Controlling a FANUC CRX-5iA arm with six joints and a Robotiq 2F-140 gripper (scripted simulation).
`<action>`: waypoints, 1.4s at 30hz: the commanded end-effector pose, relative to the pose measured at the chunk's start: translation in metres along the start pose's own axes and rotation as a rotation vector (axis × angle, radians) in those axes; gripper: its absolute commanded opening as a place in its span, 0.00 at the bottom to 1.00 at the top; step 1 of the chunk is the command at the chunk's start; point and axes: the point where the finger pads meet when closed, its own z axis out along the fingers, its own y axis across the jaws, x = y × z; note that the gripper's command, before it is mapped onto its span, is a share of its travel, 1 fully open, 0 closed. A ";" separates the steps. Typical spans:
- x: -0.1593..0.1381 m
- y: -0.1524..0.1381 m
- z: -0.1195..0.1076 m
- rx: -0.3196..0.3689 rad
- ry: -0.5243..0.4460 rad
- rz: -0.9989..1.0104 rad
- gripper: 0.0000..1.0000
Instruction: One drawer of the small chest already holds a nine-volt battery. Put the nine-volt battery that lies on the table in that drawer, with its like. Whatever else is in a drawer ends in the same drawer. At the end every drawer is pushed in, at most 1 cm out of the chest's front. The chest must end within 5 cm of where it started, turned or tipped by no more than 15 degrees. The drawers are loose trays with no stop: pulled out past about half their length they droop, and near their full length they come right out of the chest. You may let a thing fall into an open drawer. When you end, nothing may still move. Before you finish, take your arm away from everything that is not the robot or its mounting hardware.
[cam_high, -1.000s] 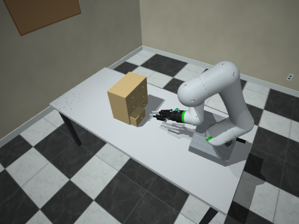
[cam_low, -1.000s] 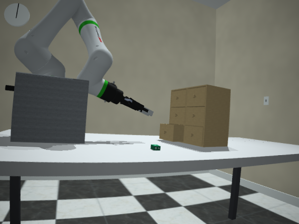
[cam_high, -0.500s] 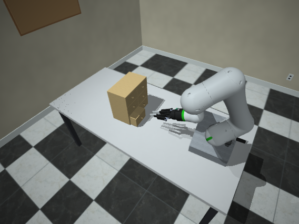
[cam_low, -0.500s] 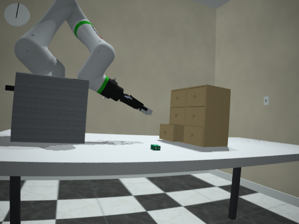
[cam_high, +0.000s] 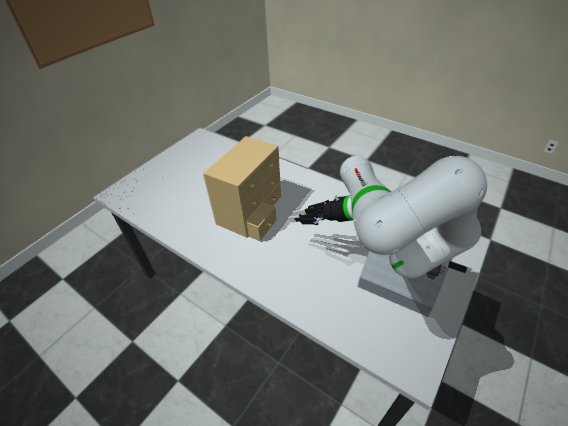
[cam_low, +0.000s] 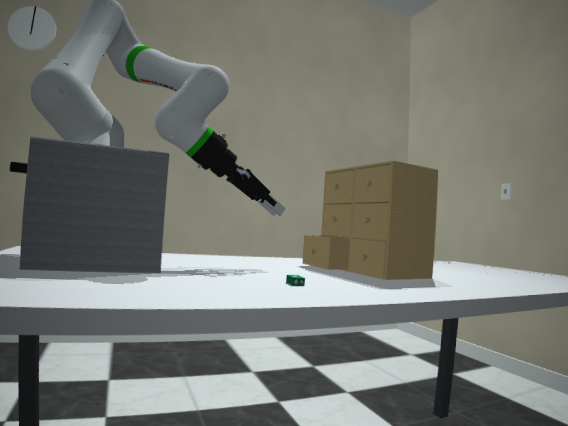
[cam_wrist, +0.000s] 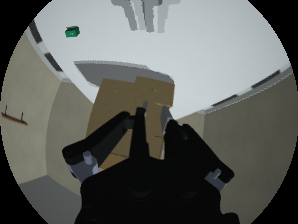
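You see a white table (cam_low: 150, 300) over a checkered floor (cam_low: 175, 390), with beige walls behind. The green battery (cam_low: 295, 280) lies at lower centre of the exterior view, well below the claw (cam_low: 276, 207), which is nearly closed and holds nothing. Beyond, the chest (cam_low: 410, 220) has its lower left drawer (cam_low: 317, 251) pulled out.

Chest of drawers (cam_low: 410, 220): tan, wood-grained. Nine-volt battery (cam_low: 295, 280): green. Table (cam_high: 300, 285): white top, black legs. Arm (cam_high: 425, 210): white with green rings and a small red mark. Gripper (cam_low: 274, 206): black, pale grey fingertips. Pedestal (cam_low: 95, 210): dark grey. Floor (cam_high: 100, 350): black-and-white checks. Walls: beige. Wall board (cam_high: 80, 25): brown.
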 end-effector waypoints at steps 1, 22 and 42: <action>-0.003 -0.001 -0.011 0.004 0.089 0.000 0.20; -0.017 -0.001 -0.083 0.004 0.711 0.002 0.20; -0.023 -0.001 -0.114 0.004 0.984 0.002 0.20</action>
